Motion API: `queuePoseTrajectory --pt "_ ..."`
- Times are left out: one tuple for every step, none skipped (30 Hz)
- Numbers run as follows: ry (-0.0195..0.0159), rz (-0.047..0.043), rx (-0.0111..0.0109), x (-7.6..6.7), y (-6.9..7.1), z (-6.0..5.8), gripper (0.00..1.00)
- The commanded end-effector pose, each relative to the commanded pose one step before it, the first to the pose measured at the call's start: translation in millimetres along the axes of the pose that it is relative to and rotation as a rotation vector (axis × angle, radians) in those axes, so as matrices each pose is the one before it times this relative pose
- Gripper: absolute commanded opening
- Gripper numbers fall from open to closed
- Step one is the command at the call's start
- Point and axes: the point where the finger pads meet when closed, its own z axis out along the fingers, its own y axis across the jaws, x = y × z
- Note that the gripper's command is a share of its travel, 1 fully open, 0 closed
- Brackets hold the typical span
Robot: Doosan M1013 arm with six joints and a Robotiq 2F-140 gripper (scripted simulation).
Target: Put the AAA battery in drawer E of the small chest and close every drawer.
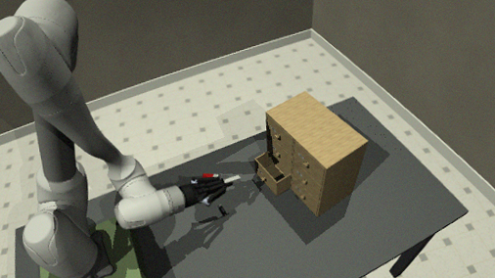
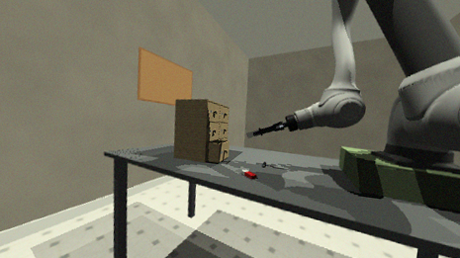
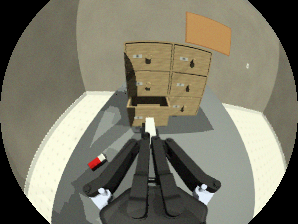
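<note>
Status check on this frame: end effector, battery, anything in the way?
End effector shut, empty, aimed at the open drawer. Battery, likely the small dark piece, on the table, ungrasped. Red item nearby.
</note>
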Motion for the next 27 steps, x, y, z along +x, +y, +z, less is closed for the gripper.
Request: queuePoseTrajectory --pt "0.00066 0.00013 -0.00007 -7.15 0.01 9.99 0.0" --pt "0.0 0.0 0.0 -2.74 0.0 3.69 0.0" --pt "0.0 0.0 0.0 0.0 0.0 0.0 0.0" --pt "0.0 0.0 0.0 0.0 0.0 0.0 0.0" --pt "0.0 0.0 0.0 -2.97 0.0 4.0 0.0" --pt "0.0 0.0 0.0 -3.17 0.0 4.28 0.0" --pt "0.0 0.0 0.0 -3.35 0.0 4.51 0.0" --pt "0.0 0.0 0.0 -3.49 0.0 4.7 0.0" --pt "0.0 0.0 0.0 -3.6 0.0 4.84 0.0" --pt "0.0 0.0 0.0 -3.65 0.0 4.94 0.0" --pt "0.0 0.0 0.0 -3.67 0.0 4.96 0.0" --pt "0.0 0.0 0.0 -3.65 0.0 4.91 0.0" --pt "0.0 0.0 0.0 -3.57 0.0 4.8 0.0" --pt "0.0 0.0 0.0 -3.44 0.0 4.65 0.0" --pt "0.0 0.0 0.0 -3.27 0.0 4.41 0.0" --pt "0.0 0.0 0.0 -3.05 0.0 4.12 0.0" --pt "0.0 0.0 0.0 -2.79 0.0 3.77 0.0" --pt "0.0 0.0 0.0 -2.5 0.0 3.37 0.0" --pt "0.0 0.0 0.0 -2.18 0.0 2.94 0.0" --pt "0.0 0.0 0.0 0.0 0.0 0.0 0.0" --pt "0.0 0.0 0.0 0.0 0.0 0.0 0.0" --pt "0.0 0.0 0.0 -1.84 0.0 2.48 0.0" --pt "0.0 0.0 0.0 -1.49 0.0 2.0 0.0" --pt "0.0 0.0 0.0 -1.14 0.0 1.56 0.0" --pt "0.0 0.0 0.0 -0.82 0.0 1.11 0.0" --pt "0.0 0.0 0.0 -0.53 0.0 0.72 0.0" --pt "0.0 0.0 0.0 -0.29 0.0 0.39 0.0"
